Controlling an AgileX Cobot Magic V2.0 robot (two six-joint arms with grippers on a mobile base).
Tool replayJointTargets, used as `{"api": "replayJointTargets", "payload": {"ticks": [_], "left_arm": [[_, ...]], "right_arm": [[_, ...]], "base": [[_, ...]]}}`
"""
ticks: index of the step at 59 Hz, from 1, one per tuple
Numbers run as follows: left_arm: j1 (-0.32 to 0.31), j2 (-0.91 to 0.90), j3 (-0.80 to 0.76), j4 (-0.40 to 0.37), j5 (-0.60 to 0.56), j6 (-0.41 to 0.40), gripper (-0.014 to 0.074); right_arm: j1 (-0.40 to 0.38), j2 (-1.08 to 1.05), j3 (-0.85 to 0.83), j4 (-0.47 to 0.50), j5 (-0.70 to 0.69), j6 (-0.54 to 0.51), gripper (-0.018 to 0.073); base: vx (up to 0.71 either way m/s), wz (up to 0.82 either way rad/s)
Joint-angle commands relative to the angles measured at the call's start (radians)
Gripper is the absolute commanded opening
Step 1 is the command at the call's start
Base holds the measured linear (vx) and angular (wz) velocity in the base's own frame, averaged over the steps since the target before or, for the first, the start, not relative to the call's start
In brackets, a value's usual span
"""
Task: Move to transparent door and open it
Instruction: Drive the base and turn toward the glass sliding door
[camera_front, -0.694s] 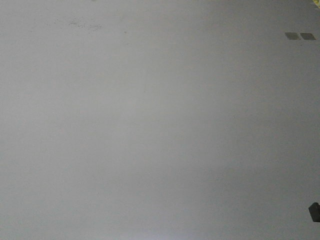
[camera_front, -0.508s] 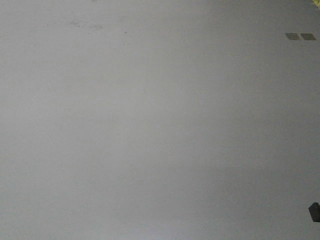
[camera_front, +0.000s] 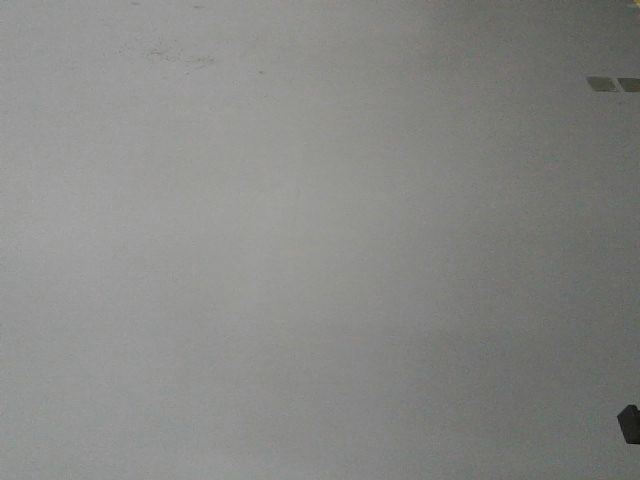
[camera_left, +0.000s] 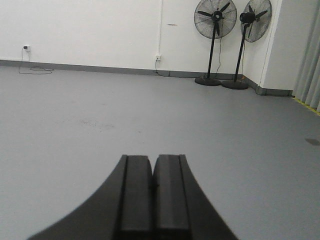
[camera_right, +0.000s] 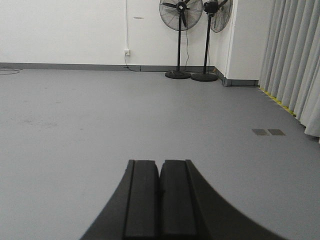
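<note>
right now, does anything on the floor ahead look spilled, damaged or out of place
Nothing stands out. The grey floor has only a faint scuff and two small plates; both fans stand upright by the wall. No door is in view.

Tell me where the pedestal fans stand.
In both wrist views the pedestal fans stand side by side at the right end of the white wall, left of the grey curtain.

Transparent door: is not appearing in any view, all three showing grey floor (camera_front: 300, 250), and the wrist views also the white wall (camera_left: 75, 30), fans and curtain.
</note>
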Motion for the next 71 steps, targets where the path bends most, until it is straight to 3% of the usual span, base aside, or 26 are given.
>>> {"api": "replayJointTargets", "payload": {"ticks": [1, 46, 71], "left_arm": [[-0.001, -0.012, 0.032, -0.001, -0.084, -0.005, -0.0006], [-0.001, -0.012, 0.032, -0.001, -0.084, -0.005, -0.0006], [-0.001, -0.012, 0.032, -0.001, -0.084, -0.005, -0.0006]], "right_arm": [[-0.004, -0.007, 0.014, -0.006, -0.084, -0.002, -0.0008], [-0.004, -0.007, 0.014, -0.006, -0.084, -0.002, -0.0008], [-0.004, -0.007, 0.014, -0.006, -0.084, -0.002, -0.0008]], "base": [[0.24, 0.08], [0.40, 0.13], [0.57, 0.45]]}}
